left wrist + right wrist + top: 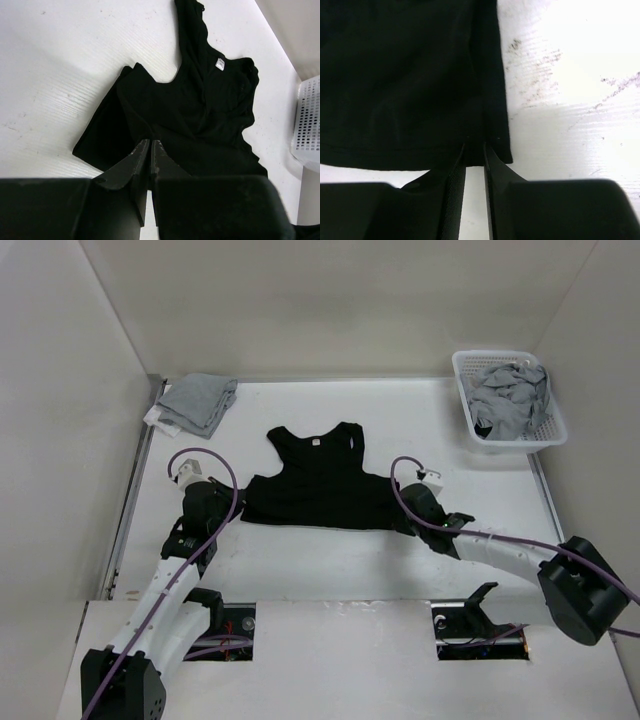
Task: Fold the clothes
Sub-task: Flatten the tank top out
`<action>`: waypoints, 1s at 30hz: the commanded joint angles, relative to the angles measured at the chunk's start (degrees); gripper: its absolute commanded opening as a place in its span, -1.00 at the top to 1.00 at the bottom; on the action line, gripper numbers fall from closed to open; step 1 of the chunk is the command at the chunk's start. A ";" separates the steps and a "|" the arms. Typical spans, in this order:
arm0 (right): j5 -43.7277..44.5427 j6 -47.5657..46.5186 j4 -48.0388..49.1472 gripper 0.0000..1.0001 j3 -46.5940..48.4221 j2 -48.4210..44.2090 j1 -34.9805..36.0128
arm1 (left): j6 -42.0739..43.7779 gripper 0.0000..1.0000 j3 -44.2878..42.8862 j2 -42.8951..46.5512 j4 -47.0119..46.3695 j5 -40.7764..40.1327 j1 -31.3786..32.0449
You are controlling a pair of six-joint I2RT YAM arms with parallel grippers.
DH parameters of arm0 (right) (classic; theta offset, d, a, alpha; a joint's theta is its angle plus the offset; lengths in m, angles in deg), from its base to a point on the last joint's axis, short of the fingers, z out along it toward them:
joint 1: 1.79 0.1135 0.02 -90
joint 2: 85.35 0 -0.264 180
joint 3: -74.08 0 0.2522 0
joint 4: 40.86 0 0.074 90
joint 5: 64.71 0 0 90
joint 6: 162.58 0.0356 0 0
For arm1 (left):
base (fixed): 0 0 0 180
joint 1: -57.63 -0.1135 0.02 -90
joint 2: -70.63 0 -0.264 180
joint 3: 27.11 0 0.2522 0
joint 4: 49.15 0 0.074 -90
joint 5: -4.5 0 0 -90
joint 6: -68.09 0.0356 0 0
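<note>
The black tank top (320, 485) lies spread on the white table (330, 560), roughly midway between the two arms. Its scooped neck, straps and small white neck label (315, 441) point toward the far wall, and its broad lower edge faces the arm bases.

The left gripper (238, 512) is raised at the garment's near left corner. In the left wrist view, its fingers (137, 160) are pressed almost together, with only a thin slit between them. The tips of the gripper (150, 145) overlap the tank top (200, 115) at its near edge. Black on black, it cannot be told whether any fabric is pinched there.

The right gripper (405, 520) is at the opposite near corner. From the right wrist camera, its jaws stand narrowly apart. The gripper (475, 150) meets the tank top (405, 80) right at the hem, just beside the corner, so the hem edge lies between the tips. The cloth there looks flat on the table, not lifted.

A white plastic basket (470, 410) holding crumpled grey garments (510, 395) stands at the far right corner, well apart from the top. A folded grey cloth (197, 403) rests at the far left corner.
</note>
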 commanded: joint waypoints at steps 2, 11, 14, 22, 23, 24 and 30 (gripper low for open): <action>0.35 -0.36 1.63 0.49 1.37 2.49 0.35 | -0.45 0.92 -0.15 0.92 -2.27 -0.22 0.39; 0.09 -0.01 2.07 0.64 1.11 4.16 0.35 | -0.45 0.92 -0.06 0.84 -2.35 -0.22 0.48; 0.44 0.25 2.07 0.79 1.20 3.73 0.35 | -0.45 0.92 -0.06 0.84 -2.35 -0.22 0.48; 4.82 -0.18 -4.50 1.00 2.60 -12.06 1.57 | -0.88 0.94 -3.56 2.76 -2.00 0.04 0.48; 5.79 -0.70 -6.61 1.00 3.65 -15.67 1.75 | -1.15 0.94 -4.71 3.55 -1.57 0.13 0.48; 6.58 -1.41 -8.80 1.00 5.14 -19.09 2.01 | -1.50 0.94 -6.63 4.69 -0.87 0.13 0.74; 8.00 -6.59 -20.85 1.00 19.98 -31.25 4.03 | -1.77 0.94 -19.29 12.25 3.70 -1.44 3.55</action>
